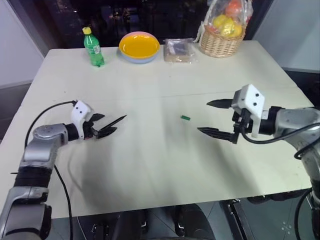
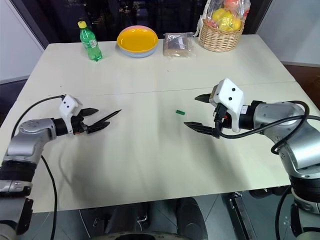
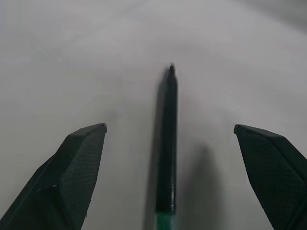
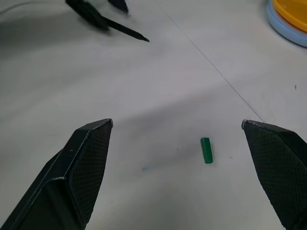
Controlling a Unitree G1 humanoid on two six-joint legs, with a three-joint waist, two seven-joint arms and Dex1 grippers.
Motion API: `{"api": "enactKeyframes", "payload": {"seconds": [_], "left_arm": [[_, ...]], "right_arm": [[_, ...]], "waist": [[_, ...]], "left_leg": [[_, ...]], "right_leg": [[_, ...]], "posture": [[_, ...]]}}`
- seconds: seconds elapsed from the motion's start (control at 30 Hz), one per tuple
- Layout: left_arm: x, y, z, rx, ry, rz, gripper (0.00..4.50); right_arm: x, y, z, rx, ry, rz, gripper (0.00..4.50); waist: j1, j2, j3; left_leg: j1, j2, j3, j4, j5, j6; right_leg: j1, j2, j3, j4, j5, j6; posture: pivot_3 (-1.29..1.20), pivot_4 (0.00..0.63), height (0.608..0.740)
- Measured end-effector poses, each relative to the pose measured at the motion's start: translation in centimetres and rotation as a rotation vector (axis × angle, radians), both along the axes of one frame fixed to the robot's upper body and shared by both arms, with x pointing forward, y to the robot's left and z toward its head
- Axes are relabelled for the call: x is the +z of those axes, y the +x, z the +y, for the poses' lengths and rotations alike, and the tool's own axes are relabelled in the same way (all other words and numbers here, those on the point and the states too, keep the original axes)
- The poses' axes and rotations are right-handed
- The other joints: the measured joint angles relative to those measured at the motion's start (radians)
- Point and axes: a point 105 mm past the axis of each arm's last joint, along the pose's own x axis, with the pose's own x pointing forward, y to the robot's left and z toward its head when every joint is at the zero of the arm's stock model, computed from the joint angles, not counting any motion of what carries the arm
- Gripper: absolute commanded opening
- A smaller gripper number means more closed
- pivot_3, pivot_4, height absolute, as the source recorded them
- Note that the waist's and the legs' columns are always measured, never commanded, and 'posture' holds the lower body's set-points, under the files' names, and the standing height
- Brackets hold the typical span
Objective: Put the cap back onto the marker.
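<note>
The marker is lying on the table between the left gripper's spread, empty fingers, its long axis running along them, tip pointing toward the cap (lying loose mid-table, nearer the right gripper, likewise gaping empty).

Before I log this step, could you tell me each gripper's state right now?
Left gripper: open, straddling the marker, not gripping it.
Right gripper: open, holding nothing, near the cap.

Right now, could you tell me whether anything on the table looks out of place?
Yes: the cap lies loose mid-table, apart from the marker, which lies uncapped between the left gripper's open fingers.
</note>
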Motion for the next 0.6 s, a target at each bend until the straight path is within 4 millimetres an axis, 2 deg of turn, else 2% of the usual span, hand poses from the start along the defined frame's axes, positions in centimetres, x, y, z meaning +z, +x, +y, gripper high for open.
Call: {"api": "enactKeyframes", "payload": {"seconds": [0.2,0.43,0.53,0.6], "left_arm": [[-0.4,1.8,-0.4,-0.017,0.0,-0.021,4.46],[-0.7,2.2,-0.7,-0.063,0.019,-0.021,4.46],[-0.8,2.2,-0.6,-0.069,0.026,-0.013,3.69],[-0.7,2.3,-0.5,-0.068,0.032,-0.008,2.71]], "right_arm": [[-0.2,-0.8,0.1,-0.027,0.014,0.001,4.5],[-0.2,-0.9,-0.2,-0.051,0.022,-0.004,4.5],[-0.2,-0.9,-0.2,-0.056,0.023,-0.005,4.5],[-0.2,-0.9,-0.2,-0.056,0.023,-0.007,4.5]], "waist": [[0.015,-0.001,0.0],[0.025,-0.002,-0.001],[0.025,-0.002,-0.001],[0.025,-0.002,-0.001]], "left_leg": [[0.0,0.0,0.0,0.003,0.001,0.003],[0.001,0.0,0.0,0.004,0.002,0.004],[0.001,0.0,0.0,0.004,0.002,0.004],[0.001,0.0,0.0,0.004,0.002,0.004]], "right_leg": [[0.003,0.004,-0.003,0.001,0.002,0.003],[0.004,0.005,-0.003,0.002,0.003,0.005],[0.004,0.005,-0.003,0.002,0.003,0.005],[0.004,0.005,-0.003,0.002,0.003,0.005]], "posture": [[0.0,0.15,0.74],[0.0,0.15,0.74],[0.0,0.15,0.74],[0.0,0.15,0.74]]}}
